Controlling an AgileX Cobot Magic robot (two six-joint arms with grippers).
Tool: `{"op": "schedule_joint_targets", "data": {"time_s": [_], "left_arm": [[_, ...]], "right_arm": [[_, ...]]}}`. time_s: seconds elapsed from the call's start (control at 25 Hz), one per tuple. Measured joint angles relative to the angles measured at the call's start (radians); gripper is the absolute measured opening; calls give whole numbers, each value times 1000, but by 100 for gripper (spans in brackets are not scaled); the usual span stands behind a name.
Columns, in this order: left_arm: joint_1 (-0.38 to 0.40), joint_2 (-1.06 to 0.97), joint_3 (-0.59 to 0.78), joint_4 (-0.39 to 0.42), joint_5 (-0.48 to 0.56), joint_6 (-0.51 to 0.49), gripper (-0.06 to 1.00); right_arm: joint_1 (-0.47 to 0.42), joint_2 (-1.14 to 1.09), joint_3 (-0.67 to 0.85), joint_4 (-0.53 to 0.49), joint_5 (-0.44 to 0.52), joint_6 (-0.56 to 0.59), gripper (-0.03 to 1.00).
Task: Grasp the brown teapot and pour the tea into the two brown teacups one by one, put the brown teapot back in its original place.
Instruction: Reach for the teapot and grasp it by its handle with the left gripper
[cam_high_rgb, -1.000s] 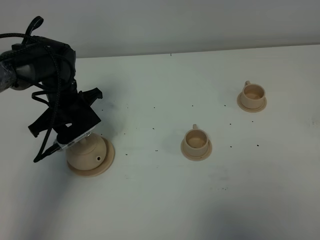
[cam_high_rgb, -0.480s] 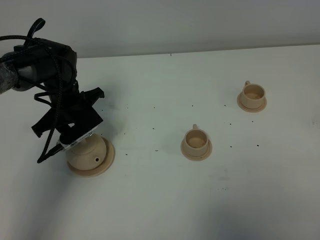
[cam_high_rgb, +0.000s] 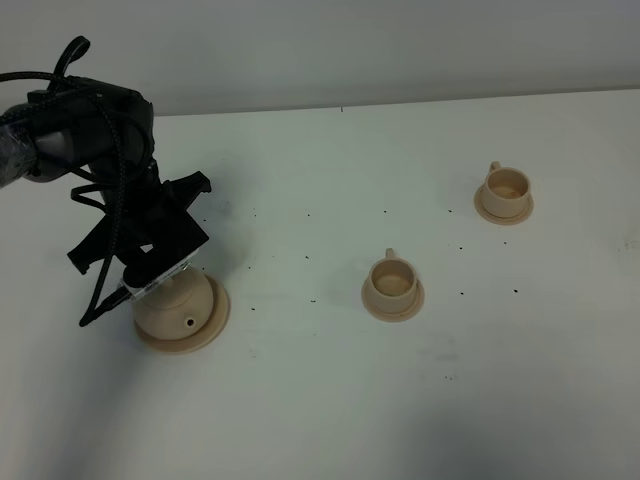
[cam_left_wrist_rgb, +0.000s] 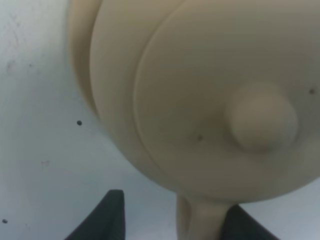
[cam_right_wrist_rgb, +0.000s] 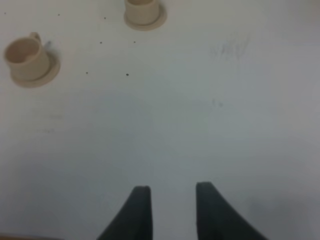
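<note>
The brown teapot (cam_high_rgb: 172, 308), a squat, rounded vessel of smooth matte tan ceramic, is seated on the wide saucer (cam_high_rgb: 216, 318) at the left of the white counter (cam_high_rgb: 330, 400), beneath the black left arm. In the left wrist view its domed lid (cam_left_wrist_rgb: 200, 100) is seen crowned by a blunt round knob (cam_left_wrist_rgb: 260, 122). Its loop handle (cam_left_wrist_rgb: 200, 222) is flanked by the dark fingers of the left end effector (cam_left_wrist_rgb: 175, 207), which are held spread, with a strip of counter visible on one side. The nearer teacup (cam_high_rgb: 392, 278) and the farther teacup (cam_high_rgb: 505, 184), small cups of the same tan ceramic with tiny loop handles, are set upright on small round saucers (cam_high_rgb: 392, 303), well apart from the teapot. The right end effector (cam_right_wrist_rgb: 172, 210) is held spread above the counter, over which small dark specks (cam_high_rgb: 308, 214) are scattered.
</note>
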Motion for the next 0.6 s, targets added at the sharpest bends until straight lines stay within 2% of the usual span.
{"op": "schedule_joint_targets", "data": {"time_s": [0.6], "left_arm": [[0,0,0,-25,-13,0,40]], "right_arm": [[0,0,0,0,0,0,23]]}}
